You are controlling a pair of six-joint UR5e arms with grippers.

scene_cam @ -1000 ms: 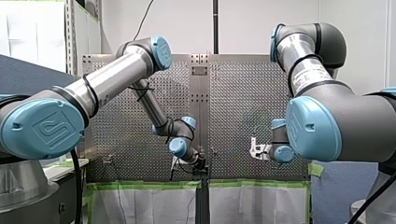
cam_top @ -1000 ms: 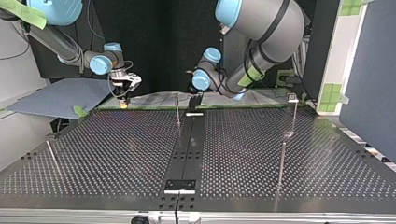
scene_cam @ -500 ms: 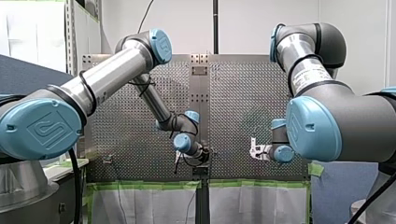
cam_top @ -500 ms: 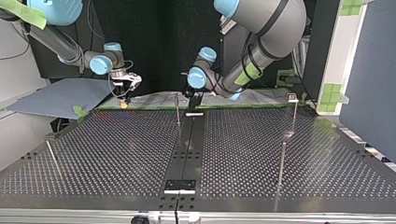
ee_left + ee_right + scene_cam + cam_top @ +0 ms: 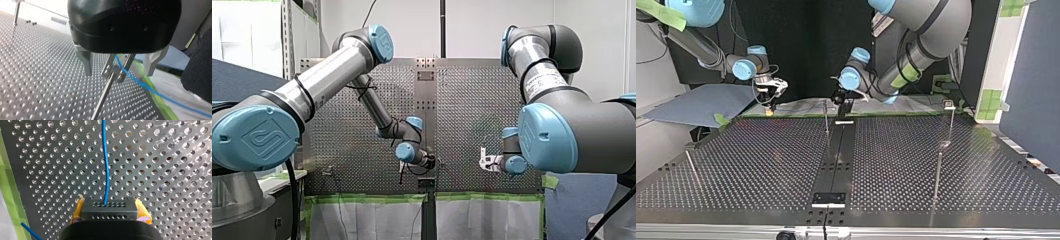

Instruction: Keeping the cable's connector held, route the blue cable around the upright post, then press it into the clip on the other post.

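Two grippers are working along the table's [image 5: 761, 150] far edge in the top view. Right gripper [image 5: 109, 205] is clamped on the connector [image 5: 109, 212], yellow pads [image 5: 78, 208] squeezing its flat sides. The cable [image 5: 106, 170] runs out of the face ahead of the gripper and across the holes.

Left gripper [image 5: 117, 72] hangs over the post [image 5: 101, 100] with metal fingers [image 5: 85, 58] spread wide, gripping nothing. The clip [image 5: 115, 68] sits between them, and the cable slips past just behind it and off over the green tape [image 5: 160, 106]. Whether it is seated in the clip, I cannot tell.

Handling call: the cable looks thin, light and limp, with a little spring, bowing gently rather than kinking. Push on a long free span and it likely buckles aside. Best hold, I'd say, is close beside the clip, pinched lightly, with a short taut span. The connector is the rigid bit, so the grip on its sides looks sound. The risk is tugging the cable out of it.
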